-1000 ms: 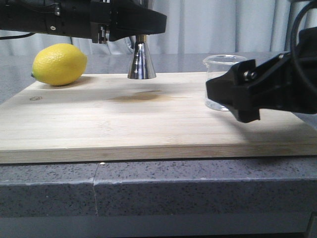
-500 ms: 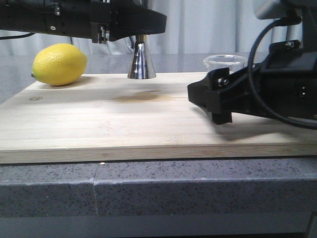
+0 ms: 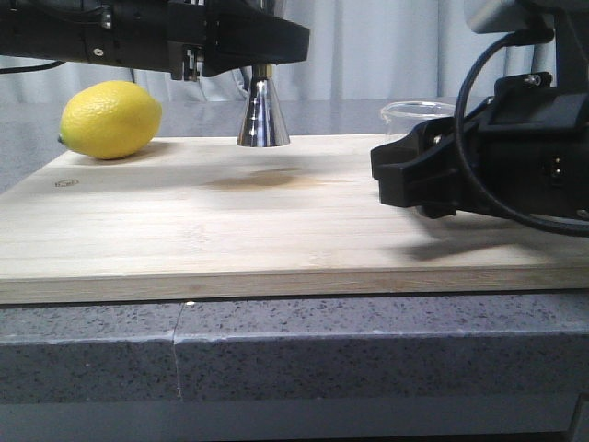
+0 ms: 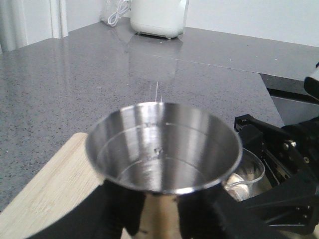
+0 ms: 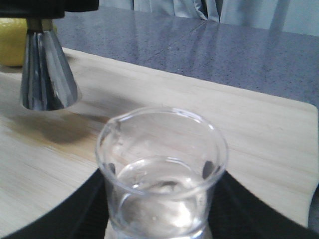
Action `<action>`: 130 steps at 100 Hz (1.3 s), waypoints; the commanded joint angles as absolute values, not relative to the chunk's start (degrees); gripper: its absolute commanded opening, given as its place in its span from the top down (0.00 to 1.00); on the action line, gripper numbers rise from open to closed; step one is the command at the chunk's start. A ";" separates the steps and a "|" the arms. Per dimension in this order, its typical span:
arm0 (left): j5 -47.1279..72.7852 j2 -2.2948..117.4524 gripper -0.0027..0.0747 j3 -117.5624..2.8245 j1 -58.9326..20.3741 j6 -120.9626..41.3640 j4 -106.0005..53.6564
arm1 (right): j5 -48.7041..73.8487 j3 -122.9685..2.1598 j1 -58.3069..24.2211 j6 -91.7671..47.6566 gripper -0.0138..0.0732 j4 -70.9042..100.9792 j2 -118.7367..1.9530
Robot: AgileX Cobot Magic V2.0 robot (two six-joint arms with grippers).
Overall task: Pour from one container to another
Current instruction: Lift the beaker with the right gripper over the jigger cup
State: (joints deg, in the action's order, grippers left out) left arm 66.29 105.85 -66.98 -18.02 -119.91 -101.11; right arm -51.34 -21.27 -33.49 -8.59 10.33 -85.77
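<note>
Even, soft overhead light, moderately bright. Diffuse shadows lie on the pale wooden board (image 3: 230, 221) beneath the tall shiny steel jigger (image 3: 262, 115) and below the right gripper (image 3: 405, 180). Bright glare streaks the grey stone counter (image 4: 75, 79). Near gripper fingers are blurred in both wrist views.

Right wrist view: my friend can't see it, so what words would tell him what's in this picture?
A small clear glass beaker with liquid in the bottom sits between the two dark fingers of the right tool. Behind it the left tool holds a shiny steel jigger above the wooden board, with a bit of yellow lemon beyond.
</note>
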 commanded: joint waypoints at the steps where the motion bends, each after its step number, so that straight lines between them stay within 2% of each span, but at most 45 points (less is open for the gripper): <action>1: 71.30 102.72 0.68 -68.71 -18.53 -119.53 -106.80 | -56.00 -22.65 -33.52 -8.78 0.50 9.36 -84.46; 24: 71.30 102.72 0.68 -68.71 -18.53 -119.53 -106.80 | -51.14 -24.04 -33.52 -8.78 0.50 11.71 -79.72; 59: 71.30 102.72 0.68 -68.71 -18.53 -119.53 -106.80 | -14.38 -42.39 -28.73 -11.19 0.50 10.56 -68.58; 86: 71.30 102.72 0.68 -68.71 -18.53 -119.53 -106.80 | 12.41 -62.36 -28.51 -11.74 0.50 0.72 -70.20; 130: 71.30 102.72 0.68 -68.71 -18.53 -119.53 -106.80 | 34.80 -87.32 -31.55 -21.89 0.50 -7.51 -81.17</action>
